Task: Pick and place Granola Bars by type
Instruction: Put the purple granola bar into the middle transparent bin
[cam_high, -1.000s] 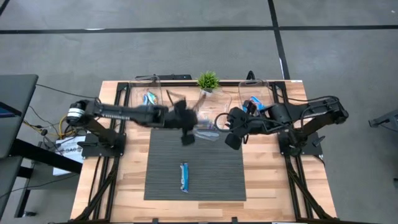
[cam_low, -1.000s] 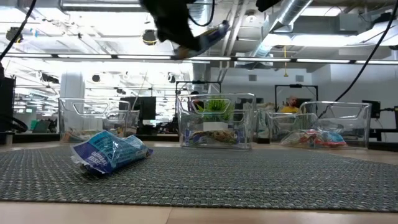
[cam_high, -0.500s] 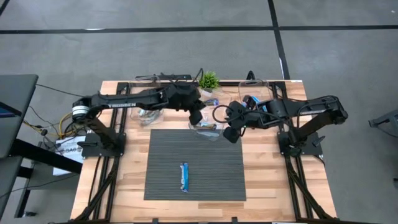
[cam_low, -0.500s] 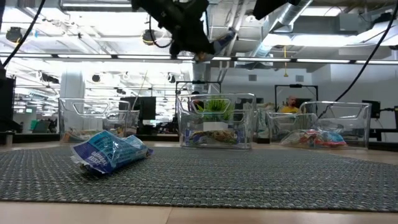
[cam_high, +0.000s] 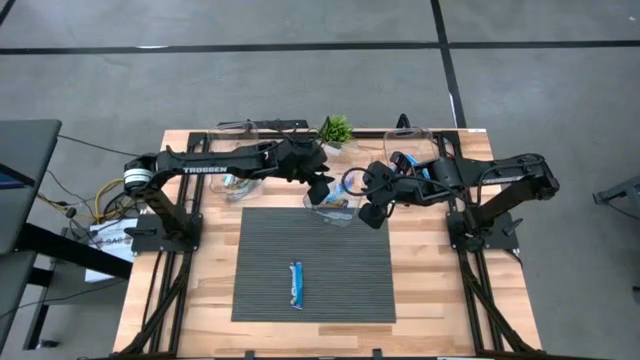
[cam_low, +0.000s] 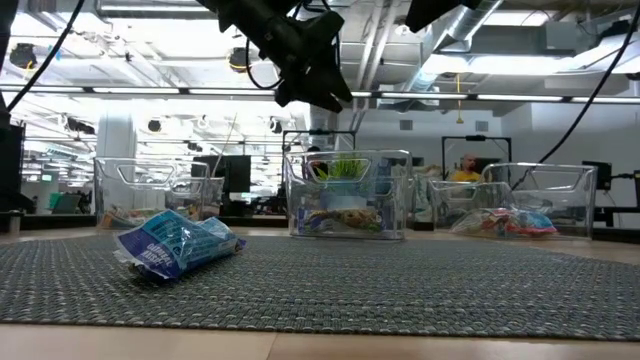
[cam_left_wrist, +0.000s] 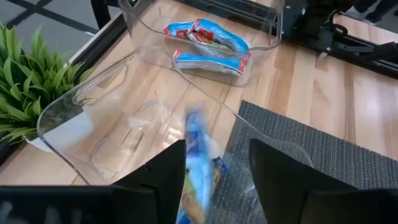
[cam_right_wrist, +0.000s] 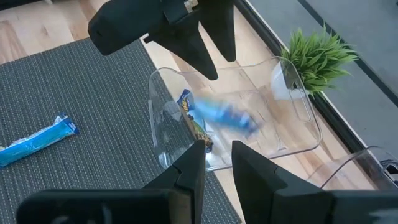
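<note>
From where I stand, the left end effector (cam_high: 321, 186) hangs above the middle clear tub (cam_high: 345, 217) at the far edge of the mat, its fingers spread with nothing between them, and a blue-and-white granola bar (cam_right_wrist: 225, 114) shows as a blur inside that tub, dropping toward the brown-wrapped bar (cam_right_wrist: 194, 127) lying on its floor. So the step in hand reads as the release of a sorted bar into the middle tub. The right end effector (cam_high: 371, 207) waits just right of the same tub, above the bench, its fingers a little apart and empty. To the right, another tub (cam_left_wrist: 211, 31) holds several bars with blue, white and red wrappers, and the left tub (cam_low: 140, 190) has something low in it that I can't make out. One bright blue bar (cam_high: 296, 284) is left out on the grey mat (cam_high: 350, 290), near the front and well apart from the tubs. I'd judge the next move calls for one arm to pull back from the tubs, come down over that lone bar, pinch it across its narrow width, and carry it to whichever tub matches its wrapper.
</note>
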